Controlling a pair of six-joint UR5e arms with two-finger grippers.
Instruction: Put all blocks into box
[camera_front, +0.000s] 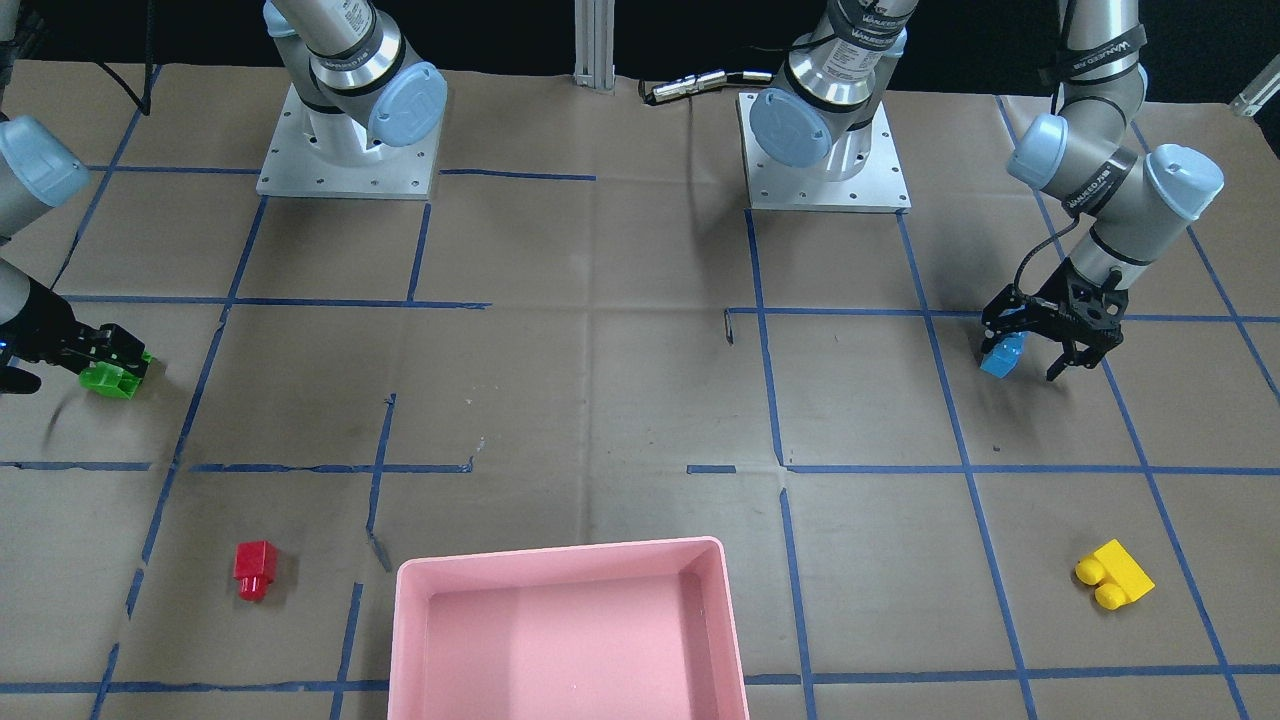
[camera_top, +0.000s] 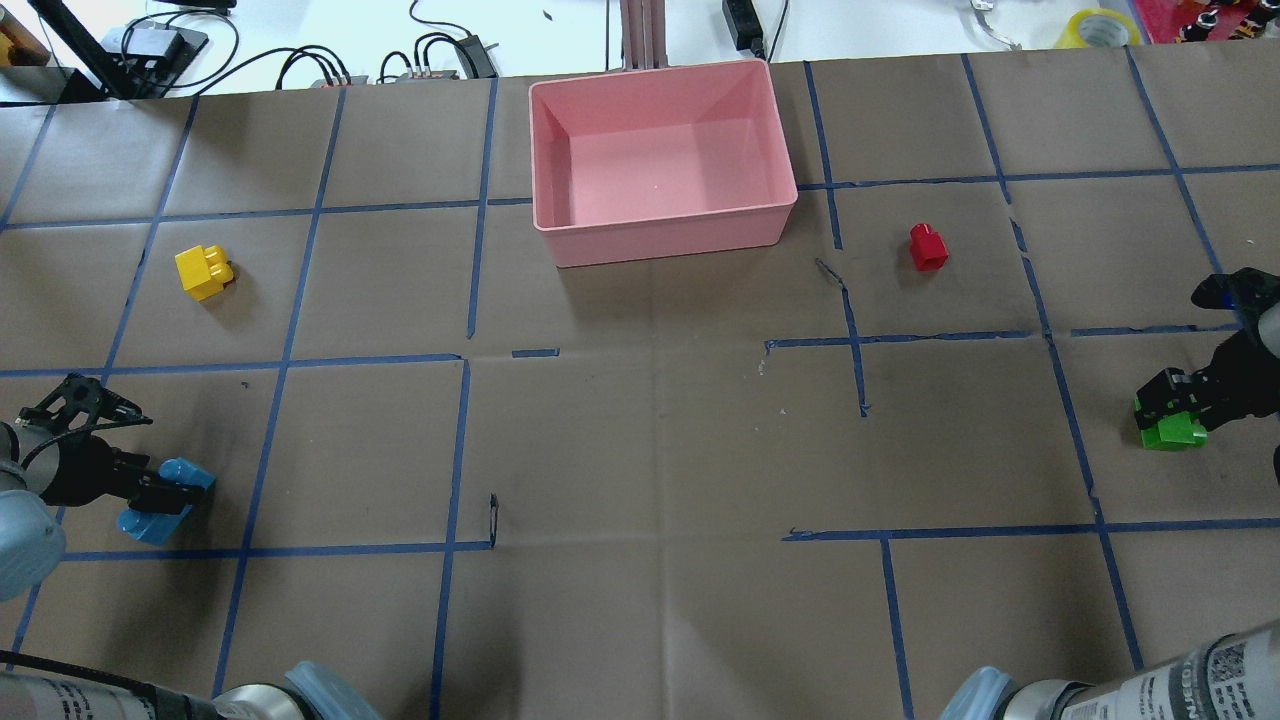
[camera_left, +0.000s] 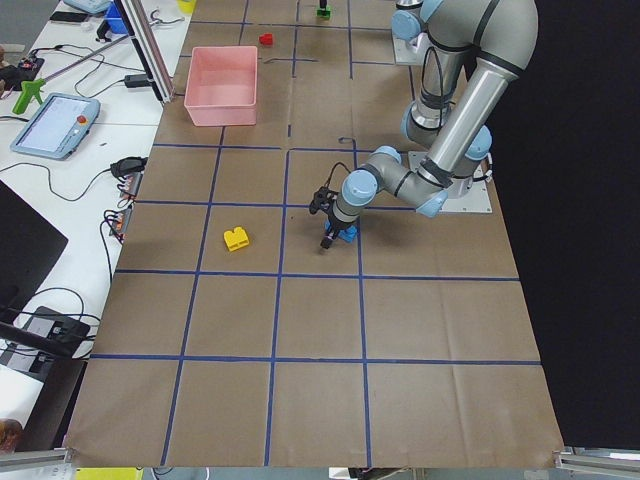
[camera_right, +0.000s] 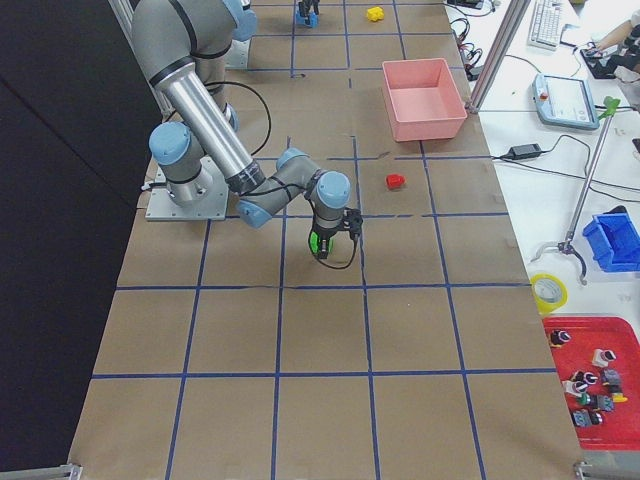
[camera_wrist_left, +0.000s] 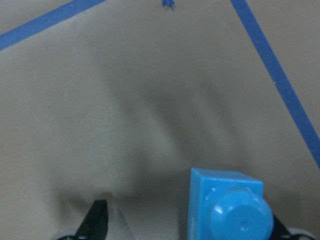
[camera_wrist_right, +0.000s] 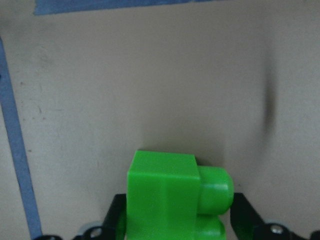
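Note:
My left gripper (camera_front: 1025, 362) is open and low over the table. The light blue block (camera_front: 1003, 357) lies against one finger, with the other finger well apart; the left wrist view shows the block (camera_wrist_left: 225, 210) at the right. My right gripper (camera_front: 115, 360) is closing on the green block (camera_front: 112, 378), which fills the space between the fingers in the right wrist view (camera_wrist_right: 165, 200), at table level. The yellow block (camera_front: 1112, 575) and the small red block (camera_front: 255, 568) lie loose on the paper. The pink box (camera_front: 560, 555) stands empty at the middle of the far edge (camera_top: 665, 235).
Brown paper with a blue tape grid covers the table. The two arm bases (camera_front: 347, 150) (camera_front: 825, 150) stand on the robot's side. Cables and a metal post (camera_top: 640, 30) sit beyond the box. A side bench holds a tablet (camera_left: 55, 125).

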